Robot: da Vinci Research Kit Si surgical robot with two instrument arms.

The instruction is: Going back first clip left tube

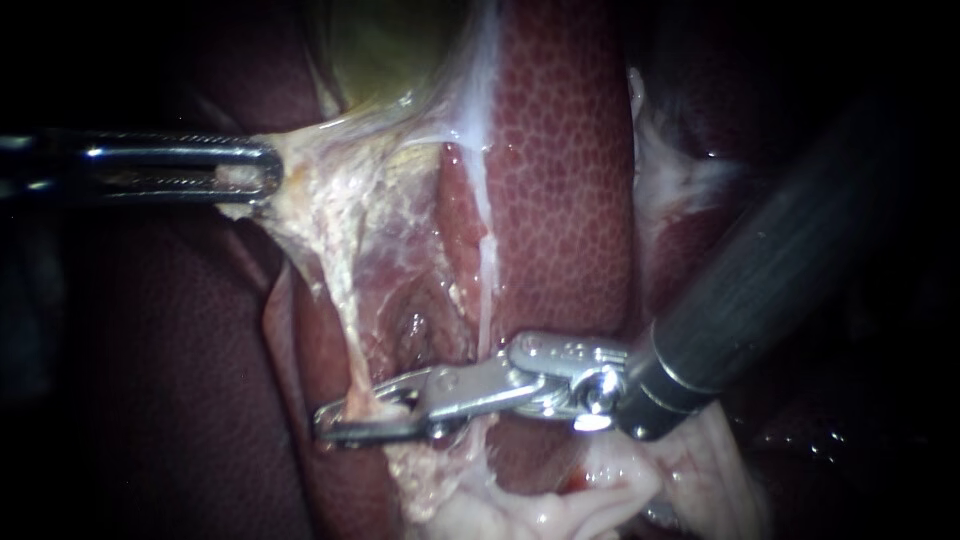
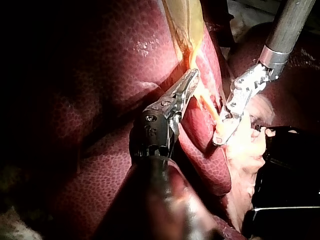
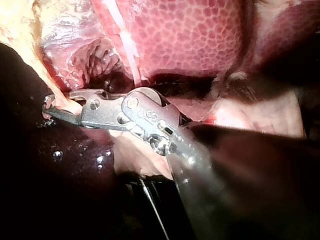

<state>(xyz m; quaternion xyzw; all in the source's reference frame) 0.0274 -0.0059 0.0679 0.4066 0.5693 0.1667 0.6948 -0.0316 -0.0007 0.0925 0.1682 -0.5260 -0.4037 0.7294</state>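
Right instrument (image 1: 338,415) jaws gape astride the pale, stringy left tube (image 1: 338,300) — left instrument (image 1: 262,170) clamps pale tissue (image 1: 300,150).

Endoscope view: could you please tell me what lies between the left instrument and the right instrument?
Taut pale tissue stretches from the left instrument down to the right instrument, with liver behind it; the endoscope view shows this.

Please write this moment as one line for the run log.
left instrument: jaws shut on pale tissue | right instrument: jaws open around left tube | liver behind
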